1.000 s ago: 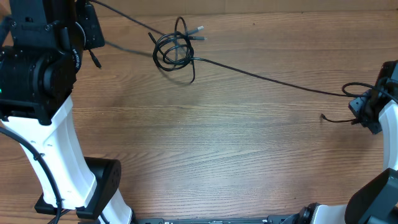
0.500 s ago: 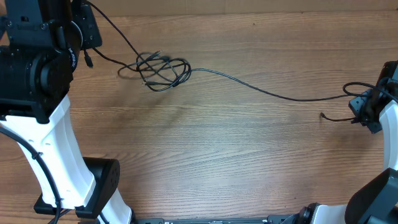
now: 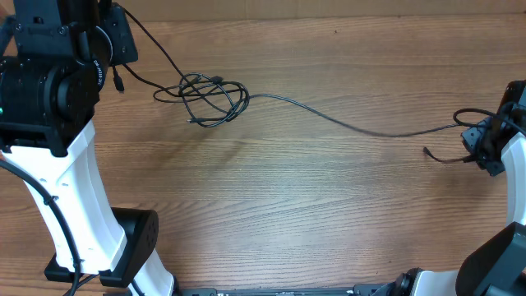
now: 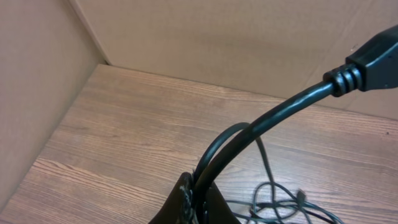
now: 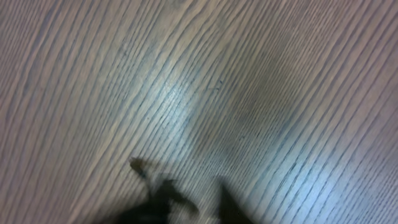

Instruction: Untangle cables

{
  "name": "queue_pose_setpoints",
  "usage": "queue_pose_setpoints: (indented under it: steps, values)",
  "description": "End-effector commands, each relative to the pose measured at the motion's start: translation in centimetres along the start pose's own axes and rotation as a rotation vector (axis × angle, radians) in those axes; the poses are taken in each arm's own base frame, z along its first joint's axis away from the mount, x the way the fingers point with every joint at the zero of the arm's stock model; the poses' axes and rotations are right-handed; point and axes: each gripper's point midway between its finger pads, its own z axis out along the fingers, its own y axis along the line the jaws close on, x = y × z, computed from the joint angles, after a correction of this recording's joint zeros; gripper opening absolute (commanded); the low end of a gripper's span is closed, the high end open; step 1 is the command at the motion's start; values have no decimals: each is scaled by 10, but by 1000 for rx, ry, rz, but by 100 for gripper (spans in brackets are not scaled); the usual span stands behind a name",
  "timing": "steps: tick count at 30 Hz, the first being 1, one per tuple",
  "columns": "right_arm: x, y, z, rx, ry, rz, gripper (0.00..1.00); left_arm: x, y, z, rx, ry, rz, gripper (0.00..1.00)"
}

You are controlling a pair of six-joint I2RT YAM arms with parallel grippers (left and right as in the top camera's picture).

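Far left of the knot (image 3: 212,97) stands the left arm (image 3: 57,123), its head raised above the table (image 3: 288,214). On its wrist camera the left fingers (image 4: 186,208) look closed, tips together with no gap showing. A thin strand climbs from the knot towards them, so I take it they are pinching it. The pinch itself is partly hidden behind the held cable's own plug end.

The cables (image 3: 238,103) are mostly bunched in that knot, several loops crossing one another flat on the table. One strand leaves it up and to the left, towards the left arm. One long strand sags away to the right.

Well to the right of the knot, that long strand ends at the right fingers (image 3: 478,140), with a short tail poking out just beside them. They seem to have had hold of it, and though the wrist view is blurred, they are now a little way open; I cannot tell whether they are opening further.

Nor can I tell whether the step in hand is drawing the two ends apart to pull the knot open or the right fingers letting go of their end, but the knot is not open yet. More pulling may only tighten the loops. The next move probably calls for the right arm to go to the knot and lift a single loop clear.
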Motion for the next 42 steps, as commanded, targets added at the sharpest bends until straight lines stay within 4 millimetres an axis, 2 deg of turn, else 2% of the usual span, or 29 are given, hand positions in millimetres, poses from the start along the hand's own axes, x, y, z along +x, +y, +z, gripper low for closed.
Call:
queue_pose_setpoints:
  steps: [1,5,7,8,9,10,11,12,14,16,19,21,22,24,26,28,31,36,42]
  values:
    - [2,1,2,-1,5,-2,100,-2,3,0,-9,-6,2,4]
    - [3,2,2,-6,8,-2,100,-1,3,2,-9,-3,3,4]
    - [8,12,1,-61,39,-19,100,-1,2,3,-8,0,4,4]
    - [13,25,0,-140,72,-65,100,0,0,4,0,4,5,4]
    - [23,48,-6,-280,120,-151,100,0,-3,5,12,9,6,4]
    - [35,75,-18,-455,168,-254,100,1,-6,6,31,15,7,4]
    - [44,94,-31,-590,197,-331,100,2,-10,8,49,23,8,4]
    - [57,115,-51,-770,228,-426,100,3,-14,10,67,31,9,4]
    - [73,136,-79,-977,261,-517,100,6,-21,16,95,51,12,4]
    - [86,147,-96,-1079,301,-544,100,11,-33,25,141,86,18,4]
    - [108,156,-104,-1102,352,-588,100,20,-57,35,257,141,35,4]
    - [126,162,-109,-1106,387,-631,100,27,-81,39,383,181,69,4]
    - [137,167,-111,-1102,398,-665,100,31,-100,39,488,203,99,4]
    - [152,174,-114,-1097,402,-719,100,36,-122,38,619,226,132,4]
    - [176,185,-122,-1112,413,-798,100,42,-147,33,787,248,170,4]
    - [195,191,-130,-1133,428,-856,100,47,-164,27,914,264,198,4]
    - [224,199,-138,-1133,449,-930,100,47,-175,19,1017,250,229,4]
    - [256,211,-128,-1011,413,-946,100,25,-179,2,1065,130,253,4]
    - [302,233,-145,-1170,295,-1143,100,3,-177,-51,1167,19,229,4]
